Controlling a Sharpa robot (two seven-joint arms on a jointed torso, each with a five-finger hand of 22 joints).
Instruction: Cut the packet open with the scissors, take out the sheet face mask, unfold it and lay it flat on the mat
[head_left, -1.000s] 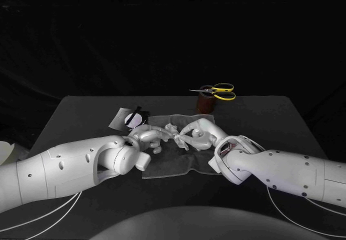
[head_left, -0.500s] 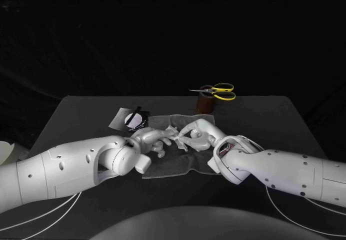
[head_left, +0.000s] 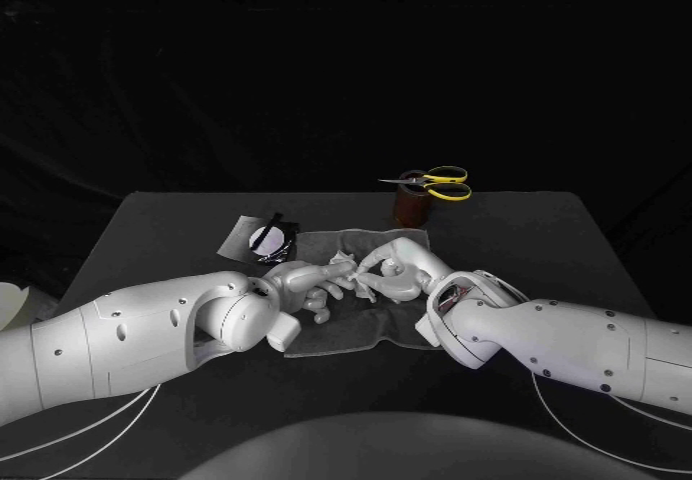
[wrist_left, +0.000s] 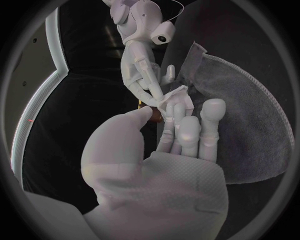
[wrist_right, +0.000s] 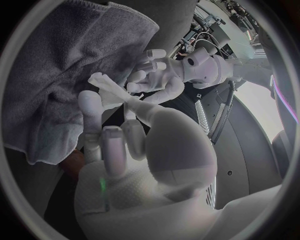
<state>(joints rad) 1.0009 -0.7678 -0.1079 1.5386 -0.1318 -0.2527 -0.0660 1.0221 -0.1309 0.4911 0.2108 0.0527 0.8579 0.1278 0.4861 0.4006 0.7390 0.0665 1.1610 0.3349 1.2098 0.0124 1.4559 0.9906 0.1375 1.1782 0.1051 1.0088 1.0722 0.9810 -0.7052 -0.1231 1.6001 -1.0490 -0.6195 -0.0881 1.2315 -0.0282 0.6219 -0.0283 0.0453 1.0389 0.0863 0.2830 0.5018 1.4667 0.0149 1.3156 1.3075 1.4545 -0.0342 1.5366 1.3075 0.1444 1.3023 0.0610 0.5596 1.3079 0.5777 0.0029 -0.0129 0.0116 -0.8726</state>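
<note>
Moved since a second ago: left hand (head_left: 306, 288), risen a little higher over the mat (head_left: 346, 335), fingers bunched nearer the right hand (head_left: 397, 275). Everything else lies as it did.

Item 1, sheet mask (wrist_left: 175, 100). White, still crumpled into a narrow fold, lifted off the mat at the centre of the head frame, just between my two hands.

Item 2, right hand. Fingertips pinched on one end of the mask, remaining fingers curled loosely behind.

Item 3, left hand. Fingers partly spread, thumb set apart from them, one fingertip against the mask (whether I truly grip it there I cannot tell).

Item 4, mat. Grey cloth, rumpled, lying on the table (head_left: 534, 240) beneath both hands, its lower edge showing below my wrists.

Item 5, packet (head_left: 257, 238). Flat on the table, just off the mat's upper left corner.

Item 6, scissors (head_left: 440, 184). Yellow handles, resting across a brown holder (head_left: 413, 208), upper right of centre, beyond the mat and apart from both hands.
</note>
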